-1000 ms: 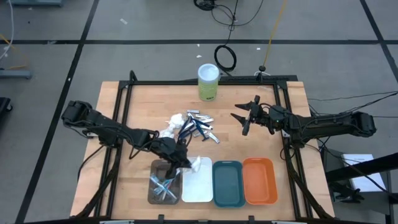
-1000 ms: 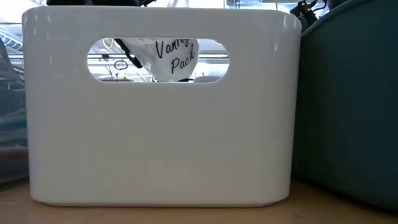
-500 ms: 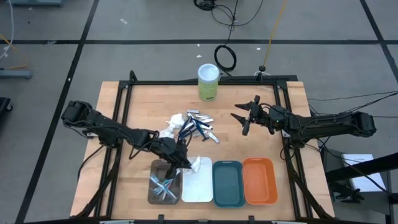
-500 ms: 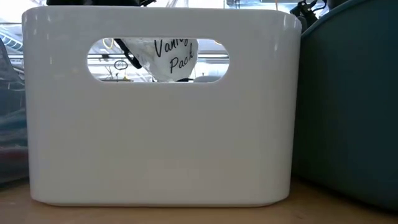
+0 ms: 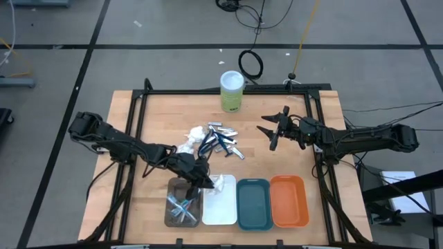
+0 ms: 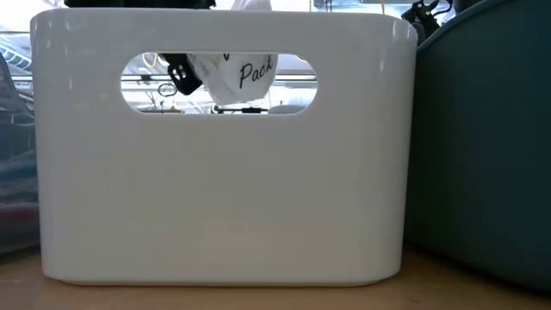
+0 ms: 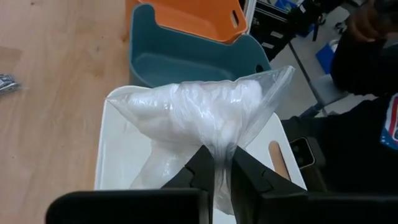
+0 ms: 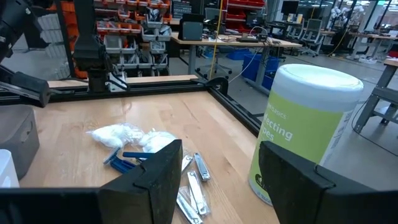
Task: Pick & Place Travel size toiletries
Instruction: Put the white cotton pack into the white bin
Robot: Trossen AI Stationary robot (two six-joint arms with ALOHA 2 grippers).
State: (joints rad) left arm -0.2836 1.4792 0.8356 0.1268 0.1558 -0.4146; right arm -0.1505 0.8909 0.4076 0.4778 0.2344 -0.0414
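My left gripper (image 5: 205, 181) is shut on a clear plastic packet of white soft wads (image 7: 205, 112) over the far end of the white tray (image 5: 220, 207). The packet shows through the tray's handle slot in the low view (image 6: 245, 77), with the word "Pack" on it. My right gripper (image 5: 268, 131) is open and empty above the table, right of the loose pile of white wads, blue razors and silver tools (image 5: 214, 142). The brown tray (image 5: 171, 188) holds several toothbrushes and tools. My left gripper pinches the packet's clear plastic edge (image 7: 221, 152) between its two fingers (image 7: 249, 177). The fingers slant down from the table's left side. The packet's filled part (image 7: 186, 106) stands out past the fingertips over the tray; whether it rests on the tray I cannot tell.
The teal tray (image 5: 254, 204) and orange tray (image 5: 288, 200) stand right of the white tray along the near edge. A tall green-and-white canister (image 5: 232, 90) stands at the far edge, also in the right wrist view (image 8: 305, 124). Black frame rails border the table.
My left gripper has shifted a little toward the table's right with the packet. In the low view the packet now shows higher and farther right in the tray's slot, with only "Pack" readable. It stays shut on it.
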